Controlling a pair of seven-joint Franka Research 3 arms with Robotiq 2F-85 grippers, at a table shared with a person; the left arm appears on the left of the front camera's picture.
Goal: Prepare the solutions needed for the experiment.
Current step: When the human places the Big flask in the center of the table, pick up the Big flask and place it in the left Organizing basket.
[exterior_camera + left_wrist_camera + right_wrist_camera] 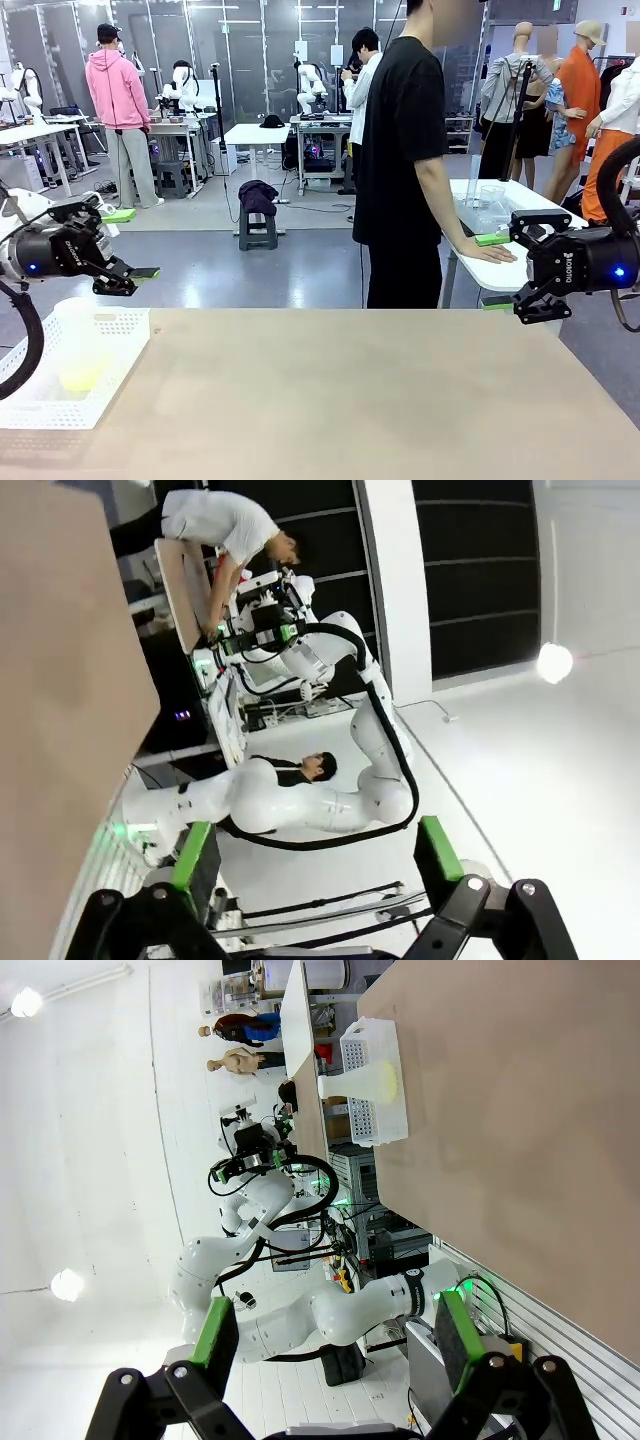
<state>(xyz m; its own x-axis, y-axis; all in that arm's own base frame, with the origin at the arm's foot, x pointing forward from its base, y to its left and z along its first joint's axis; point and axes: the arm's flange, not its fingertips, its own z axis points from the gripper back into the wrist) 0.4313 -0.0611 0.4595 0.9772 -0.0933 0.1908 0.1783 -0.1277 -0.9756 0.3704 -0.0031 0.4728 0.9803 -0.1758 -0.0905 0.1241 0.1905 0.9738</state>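
The solutions show as pale yellow-green liquid (pixel 82 375) at the bottom of a frosted cup that stands in a white perforated basket (pixel 120 335) on the table's left edge. The right wrist view has the same basket (pixel 362 1055) and liquid (pixel 388 1082) far off. My left gripper (pixel 130 243) hovers above the basket, pointing right, open and holding nothing. At the right side, my right gripper (pixel 495 270) hangs above the table's far edge, pointing left, open and holding nothing. In the wrist views the left gripper (pixel 316 852) and the right gripper (pixel 333 1336) spread their green pads wide on air.
A person in a black T-shirt (pixel 405 150) stands beyond the far edge, one hand (pixel 490 252) resting on a white side table with clear labware. The beige tabletop (pixel 350 400) spreads wide between the arms.
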